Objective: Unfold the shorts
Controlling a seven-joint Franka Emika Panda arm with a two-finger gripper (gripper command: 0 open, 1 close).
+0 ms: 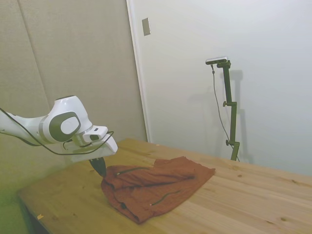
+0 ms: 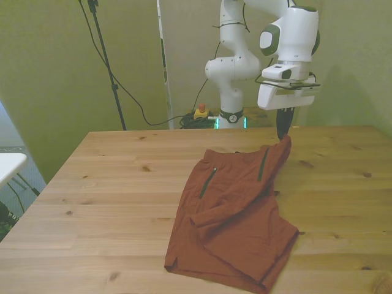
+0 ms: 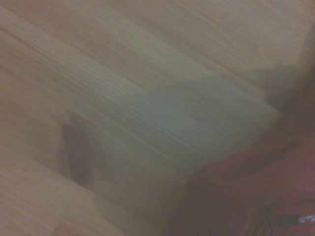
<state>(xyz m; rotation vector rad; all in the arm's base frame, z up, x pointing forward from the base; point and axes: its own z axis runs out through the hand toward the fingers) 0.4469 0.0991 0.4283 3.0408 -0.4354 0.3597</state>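
End effector [image 2: 283, 131] pinches a raised corner of the shorts [image 2: 236, 214]. Risk: thin grip slips, the fold drops back onto the surface [image 2: 110, 202].

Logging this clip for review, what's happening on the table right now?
A white robot arm has its gripper at one corner of the rust-red shorts, which looks slightly raised off the wooden table. The rest of the shorts lies in overlapping folds, so the unfolding is not yet done. The gripper is clamped on the cloth.
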